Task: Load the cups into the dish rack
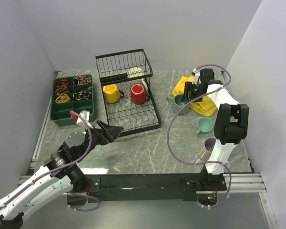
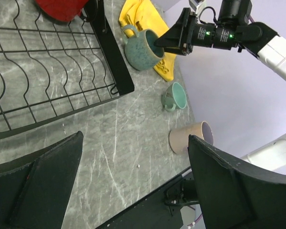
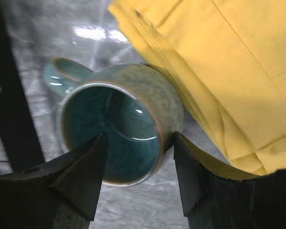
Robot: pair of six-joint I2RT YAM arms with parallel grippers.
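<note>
The black wire dish rack (image 1: 133, 117) holds a yellow mug (image 1: 111, 93) and a red mug (image 1: 138, 93); a cream mug (image 1: 135, 73) lies in its tall basket. The large teal mug (image 1: 179, 104) stands upright beside a yellow cloth (image 1: 202, 102). My right gripper (image 1: 188, 93) is open just above it. In the right wrist view one finger (image 3: 81, 176) is over the mug's inside (image 3: 109, 129) and the other is outside its wall. The small teal mug (image 1: 204, 125) and the pinkish-beige mug (image 1: 206, 149) lie on the table at the right. My left gripper (image 1: 112, 131) is open and empty by the rack's front edge.
A dark green compartment tray (image 1: 73, 98) sits at the left, beside the rack. The left wrist view shows the rack's slotted tray (image 2: 52, 81), the red mug (image 2: 62, 7), the large teal mug (image 2: 140, 47), the small teal mug (image 2: 175, 95) and the beige mug (image 2: 188, 136). Walls close in on three sides.
</note>
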